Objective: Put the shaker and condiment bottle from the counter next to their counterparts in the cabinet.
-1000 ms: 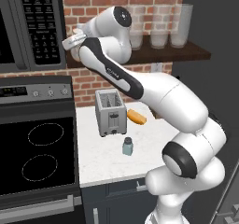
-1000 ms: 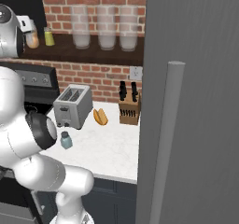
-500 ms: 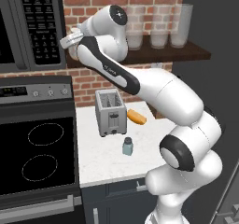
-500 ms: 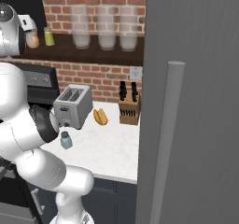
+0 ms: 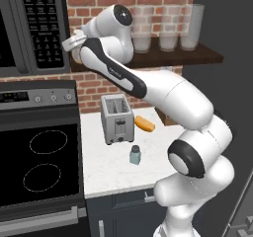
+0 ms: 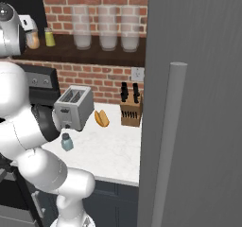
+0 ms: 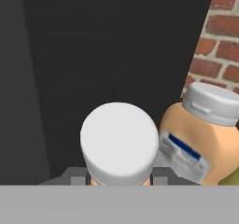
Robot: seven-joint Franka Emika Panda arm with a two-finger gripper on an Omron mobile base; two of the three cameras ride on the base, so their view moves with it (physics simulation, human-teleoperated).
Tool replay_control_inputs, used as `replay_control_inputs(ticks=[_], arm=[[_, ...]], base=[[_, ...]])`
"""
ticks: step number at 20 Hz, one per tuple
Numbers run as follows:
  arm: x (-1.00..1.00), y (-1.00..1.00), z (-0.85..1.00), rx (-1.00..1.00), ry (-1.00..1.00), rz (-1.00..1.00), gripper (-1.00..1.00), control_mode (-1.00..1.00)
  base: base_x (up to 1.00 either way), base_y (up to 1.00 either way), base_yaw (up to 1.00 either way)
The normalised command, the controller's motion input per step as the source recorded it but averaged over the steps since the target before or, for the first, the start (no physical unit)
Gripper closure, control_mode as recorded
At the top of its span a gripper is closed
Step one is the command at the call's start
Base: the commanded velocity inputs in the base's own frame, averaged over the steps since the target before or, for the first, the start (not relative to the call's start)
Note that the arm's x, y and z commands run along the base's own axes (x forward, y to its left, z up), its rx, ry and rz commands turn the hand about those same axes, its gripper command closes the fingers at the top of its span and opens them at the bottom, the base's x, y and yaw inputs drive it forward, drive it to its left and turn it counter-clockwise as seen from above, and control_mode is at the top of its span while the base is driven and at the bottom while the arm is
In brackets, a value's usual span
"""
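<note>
The condiment bottle [image 7: 119, 141] sits white cap up between the jaws, which look clamped on it, at the cabinet [image 5: 197, 57] shelf, just beside the wider orange bottle [image 7: 207, 139]; the yellow-green shaker [image 6: 49, 37] stands near on the same shelf; the shaker [image 5: 135, 155] stands on the table [image 5: 108, 169], in front of the toaster [image 5: 116, 118].

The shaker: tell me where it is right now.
The shaker stands on the white counter in front of the toaster; in the right base view it sits just below the toaster's front corner.
</note>
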Motion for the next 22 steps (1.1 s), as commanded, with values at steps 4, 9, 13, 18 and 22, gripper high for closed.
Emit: replay_control_inputs(ticks=[4, 9, 13, 18, 22], arm=[[0.21, 0.06, -0.32, 0.0, 0.0, 0.0, 1.0, -1.0], [0.26, 0.04, -0.27, 0.0, 0.0, 0.0, 1.0, -1.0], [0.29, 0.04, -0.33, 0.0, -0.03, 0.0, 1.0, -1.0], [0.23, 0.04, -0.46, 0.0, -0.12, 0.0, 1.0, -1.0], [0.02, 0.03, -0.35, 0.0, -0.03, 0.0, -1.0, -1.0]], base=[[0.0, 0.0, 0.0], [0.0, 0.0, 0.0], [0.0, 0.0, 0.0], [0.0, 0.0, 0.0], [0.0, 0.0, 0.0]])
